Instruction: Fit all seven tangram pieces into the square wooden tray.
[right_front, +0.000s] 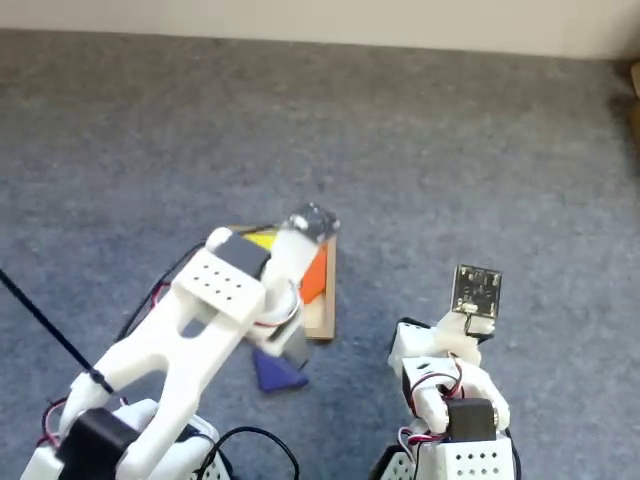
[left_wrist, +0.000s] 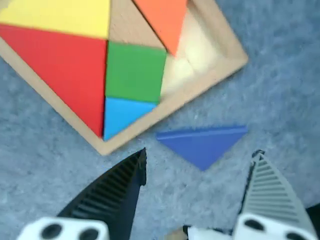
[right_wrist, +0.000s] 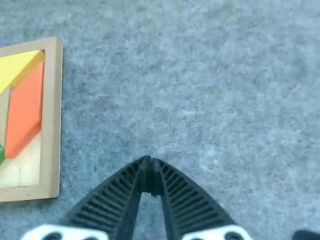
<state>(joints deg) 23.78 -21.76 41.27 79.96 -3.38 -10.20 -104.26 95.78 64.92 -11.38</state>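
No text, labels, numbers or signs can be read on anything here.

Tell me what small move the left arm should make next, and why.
Probably lower the left gripper straight onto the dark blue triangle and close on it. That piece lies on the grey carpet outside the wooden tray, with the jaws open to either side of it, and the tray has a bare patch beside the orange piece where it might fit.

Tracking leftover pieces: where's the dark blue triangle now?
Dark blue triangle lies on the carpet just outside the wooden tray, beneath the open left end effector.
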